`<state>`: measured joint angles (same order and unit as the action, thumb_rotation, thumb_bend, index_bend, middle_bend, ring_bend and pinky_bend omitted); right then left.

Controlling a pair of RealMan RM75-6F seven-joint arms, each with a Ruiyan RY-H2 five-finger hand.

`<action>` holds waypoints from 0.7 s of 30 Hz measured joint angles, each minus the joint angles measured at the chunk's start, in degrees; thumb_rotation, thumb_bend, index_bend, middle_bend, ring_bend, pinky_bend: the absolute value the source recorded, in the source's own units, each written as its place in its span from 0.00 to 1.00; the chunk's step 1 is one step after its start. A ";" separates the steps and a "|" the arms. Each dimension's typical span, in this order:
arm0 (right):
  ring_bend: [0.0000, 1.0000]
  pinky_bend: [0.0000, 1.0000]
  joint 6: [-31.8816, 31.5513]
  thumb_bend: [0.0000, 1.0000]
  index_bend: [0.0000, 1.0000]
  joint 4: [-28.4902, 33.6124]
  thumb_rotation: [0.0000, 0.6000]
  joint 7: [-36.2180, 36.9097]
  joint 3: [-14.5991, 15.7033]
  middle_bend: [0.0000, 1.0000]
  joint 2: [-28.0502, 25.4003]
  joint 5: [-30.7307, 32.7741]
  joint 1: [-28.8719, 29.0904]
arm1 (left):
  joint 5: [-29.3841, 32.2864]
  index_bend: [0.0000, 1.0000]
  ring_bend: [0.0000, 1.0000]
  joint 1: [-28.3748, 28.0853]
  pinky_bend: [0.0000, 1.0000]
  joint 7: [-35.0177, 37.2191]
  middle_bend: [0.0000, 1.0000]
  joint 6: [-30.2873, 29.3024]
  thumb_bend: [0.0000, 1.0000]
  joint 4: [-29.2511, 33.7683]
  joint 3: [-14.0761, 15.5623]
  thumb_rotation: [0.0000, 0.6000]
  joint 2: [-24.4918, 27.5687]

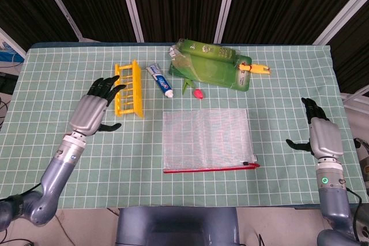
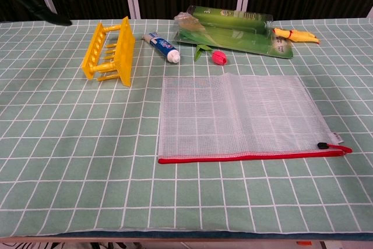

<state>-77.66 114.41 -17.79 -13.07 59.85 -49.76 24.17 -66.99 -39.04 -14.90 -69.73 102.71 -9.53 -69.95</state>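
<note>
A white mesh zip pouch [image 1: 206, 139] [image 2: 243, 116] with a red zipper edge lies flat on the green checked cloth, its zipper toward the front. My left hand [image 1: 92, 109] hovers at the left with fingers spread, holding nothing, just left of a yellow plastic rack [image 1: 129, 89] [image 2: 110, 49]. My right hand [image 1: 320, 135] hangs at the far right, fingers apart and empty, well clear of the pouch. In the chest view only a dark fingertip [image 2: 49, 18] of the left hand shows at the top left.
Behind the pouch lie a toothpaste tube [image 1: 161, 80] [image 2: 164, 47], a small red radish-like toy [image 1: 198, 93] [image 2: 218, 56], a green packet [image 1: 209, 68] [image 2: 233, 30] and a yellow toy [image 1: 256, 68] [image 2: 296, 34]. Dark panels stand behind the table.
</note>
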 measured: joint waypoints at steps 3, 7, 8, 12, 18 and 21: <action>0.01 0.26 -1.11 0.13 0.00 -0.79 1.00 0.76 1.81 0.00 -0.70 -4.38 -1.70 | -3.77 0.00 0.00 3.83 0.00 0.72 0.00 -3.81 0.05 0.15 3.13 1.00 2.06; 0.00 0.24 -3.64 0.06 0.00 -3.07 1.00 3.21 4.87 0.00 -1.56 -11.97 -5.04 | -10.28 0.00 0.00 10.08 0.00 2.62 0.00 -10.43 0.05 -1.79 7.67 1.00 4.00; 0.00 0.23 -4.67 0.06 0.00 -4.28 1.00 4.58 5.95 0.00 -1.80 -14.41 -6.44 | -12.02 0.00 0.00 12.28 0.00 3.69 0.00 -12.59 0.05 -2.91 9.08 1.00 4.45; 0.00 0.22 -8.16 0.05 0.00 -9.48 1.00 10.26 9.07 0.00 -2.42 -20.42 -11.05 | -14.83 0.00 0.00 18.93 0.00 8.64 0.00 -18.33 0.05 -7.24 12.72 1.00 5.50; 0.00 0.22 -13.63 0.05 0.00 -18.62 1.00 17.94 11.92 0.00 -2.37 -25.61 -17.10 | -17.15 0.00 0.00 25.58 0.00 16.18 0.00 -23.95 0.05 -14.93 15.05 1.00 5.60; 0.00 0.22 -15.14 0.05 0.00 -21.42 1.00 21.46 12.15 0.00 -2.02 -26.43 -19.02 | -17.78 0.00 0.00 26.74 0.00 18.65 0.00 -25.56 0.05 -16.33 14.81 1.00 5.29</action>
<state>-92.80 92.99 3.67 -0.92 57.83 -76.19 5.15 -84.78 -12.29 3.75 -95.28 86.38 5.28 -64.66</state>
